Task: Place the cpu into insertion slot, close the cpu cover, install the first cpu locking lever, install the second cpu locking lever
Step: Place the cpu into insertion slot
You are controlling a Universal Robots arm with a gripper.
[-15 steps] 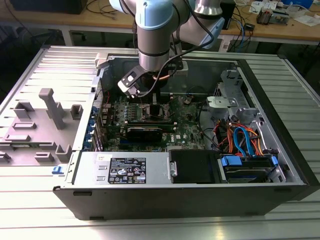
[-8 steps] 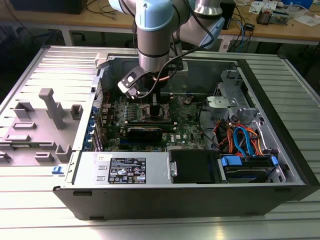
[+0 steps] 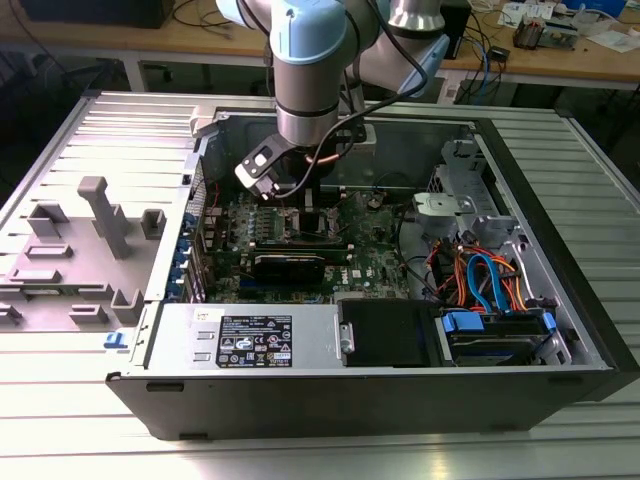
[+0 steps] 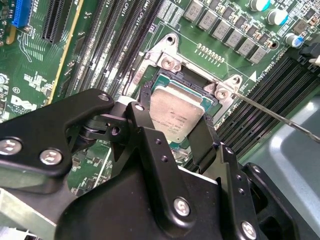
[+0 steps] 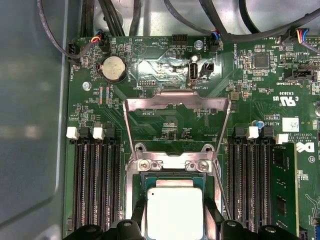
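Gripper (image 4: 175,122) of one robot arm, reaching into an open computer case (image 3: 400,395), toward ten o'clock from the case's middle in the exterior view. In both wrist views we see the cpu (image 5: 175,212) lying flat and square inside the insertion slot (image 4: 159,81), with the gripper straddling it. We cannot tell whether it is clenched on the chip or released. We judge the first step done or nearly so. The cpu cover (image 5: 176,104) stands swung open, away from the socket, and a thin locking lever (image 4: 280,119) hangs unlatched, so the cover and both levers remain.
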